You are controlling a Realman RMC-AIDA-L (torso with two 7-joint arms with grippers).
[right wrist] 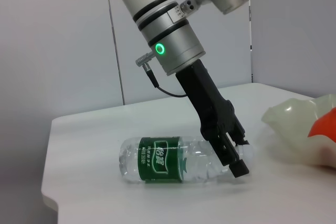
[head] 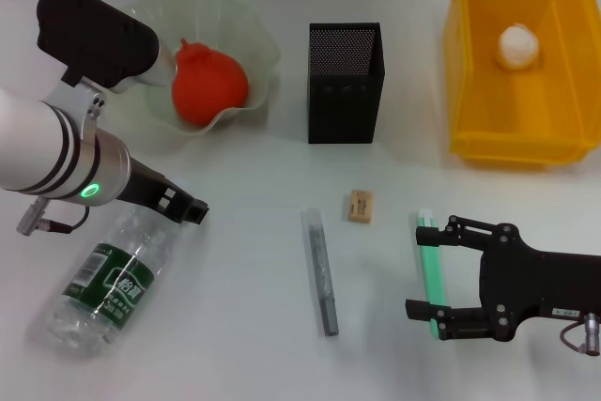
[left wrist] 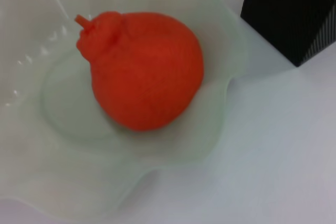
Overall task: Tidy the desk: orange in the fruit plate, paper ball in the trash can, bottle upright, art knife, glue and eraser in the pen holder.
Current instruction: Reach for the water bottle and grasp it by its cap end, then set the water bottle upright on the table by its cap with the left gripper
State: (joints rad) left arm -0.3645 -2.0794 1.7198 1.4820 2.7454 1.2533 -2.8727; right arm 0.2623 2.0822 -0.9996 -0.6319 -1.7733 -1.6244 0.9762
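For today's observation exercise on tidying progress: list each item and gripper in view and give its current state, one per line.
orange: in the fruit plate.
paper ball: in the trash can.
bottle: lying on its side.
eraser: flat on the table, outside the pen holder.
grey stick: lying on the table.
green stick: lying on the table below the open fingers of the right gripper.
left gripper: at the bottle's cap end.
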